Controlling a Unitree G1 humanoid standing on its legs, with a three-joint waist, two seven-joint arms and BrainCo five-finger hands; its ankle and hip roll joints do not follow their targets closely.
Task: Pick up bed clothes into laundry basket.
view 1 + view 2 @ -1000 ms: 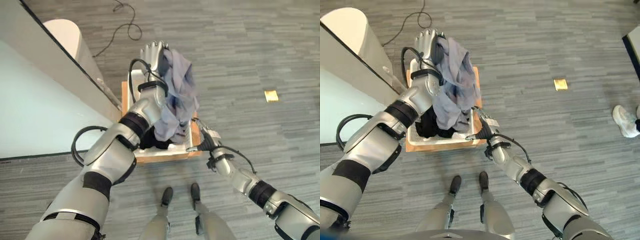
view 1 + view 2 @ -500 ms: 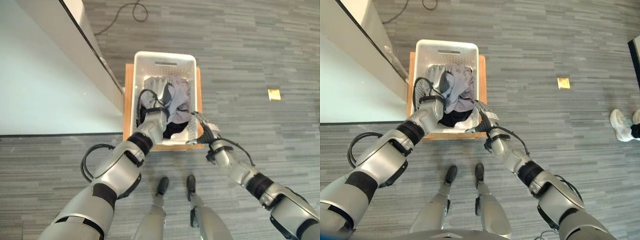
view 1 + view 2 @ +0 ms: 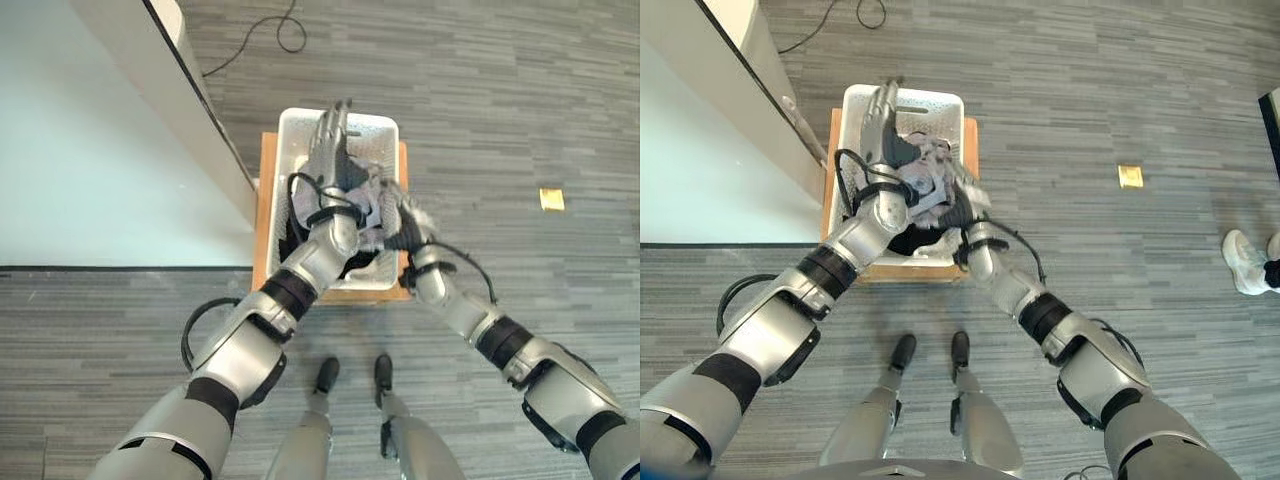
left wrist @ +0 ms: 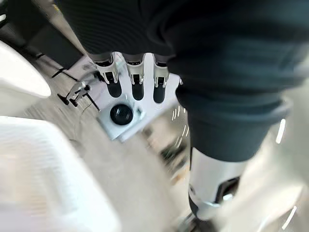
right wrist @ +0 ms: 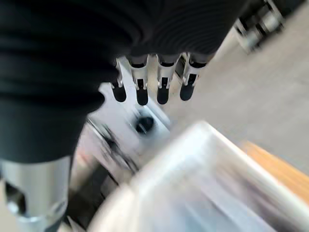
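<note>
The white laundry basket [image 3: 365,120] stands on a low wooden platform. Grey-blue bed clothes [image 3: 931,184] lie bunched inside it over a dark garment [image 3: 902,240]. My left hand [image 3: 329,140] is raised above the basket's far half, its fingers [image 4: 137,82] straight with nothing in them. My right hand [image 3: 962,207] hovers at the basket's right side just above the clothes, and its fingers [image 5: 163,85] are straight and free too. In the right wrist view the basket's pale rim [image 5: 212,145] lies below the hand.
The basket sits on a low wooden platform [image 3: 263,245]. A pale surface [image 3: 90,150] and its dark edge run along the left. A small yellow scrap [image 3: 551,199] lies on the floor to the right. A person's shoe [image 3: 1246,262] is at the far right.
My left hand has let go of the bed clothes and moved towards the basket's far end with straight fingers. My right hand has moved from the basket's near right corner to above the clothes.
</note>
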